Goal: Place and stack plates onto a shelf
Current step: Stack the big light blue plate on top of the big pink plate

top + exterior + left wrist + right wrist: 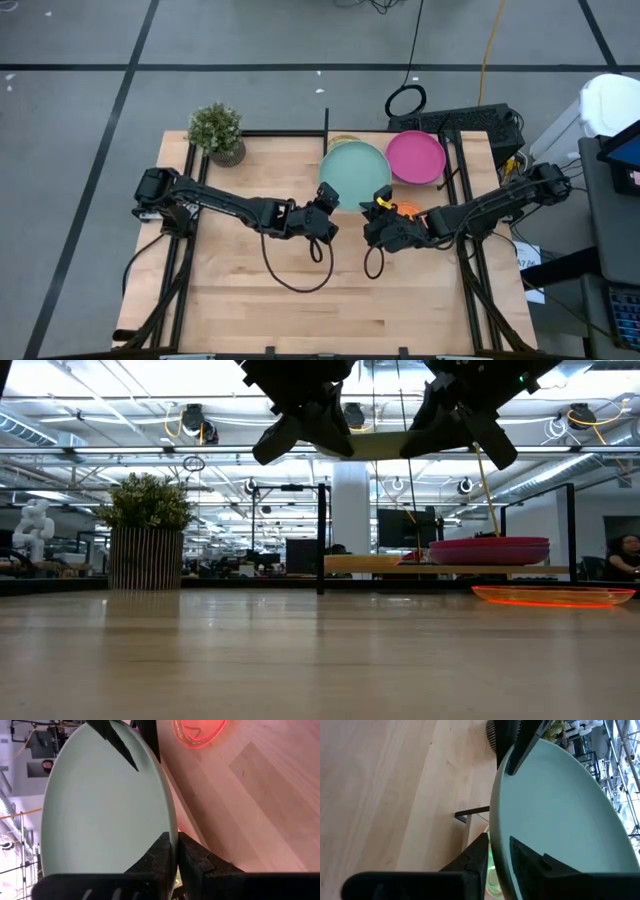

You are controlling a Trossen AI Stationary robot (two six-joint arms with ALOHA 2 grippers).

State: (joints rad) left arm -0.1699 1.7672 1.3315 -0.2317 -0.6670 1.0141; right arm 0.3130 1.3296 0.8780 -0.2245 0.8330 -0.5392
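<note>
On the left we see the left claw [328, 196] pinching the near rim of the pale teal plate [356, 168], held in the air above the shelf [400, 564]. The right claw [379, 205] grips the same rim, apparently loosely. Further right, the magenta plate [415, 156] sits on the shelf, the orange plate [553, 596] on the table [250, 280].

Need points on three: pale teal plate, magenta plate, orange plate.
pale teal plate [354, 170]: high view, middle of its flat top face.
magenta plate [415, 157]: high view, centre of the dish.
orange plate [553, 596]: low view, front rim, lying on the tabletop.
</note>
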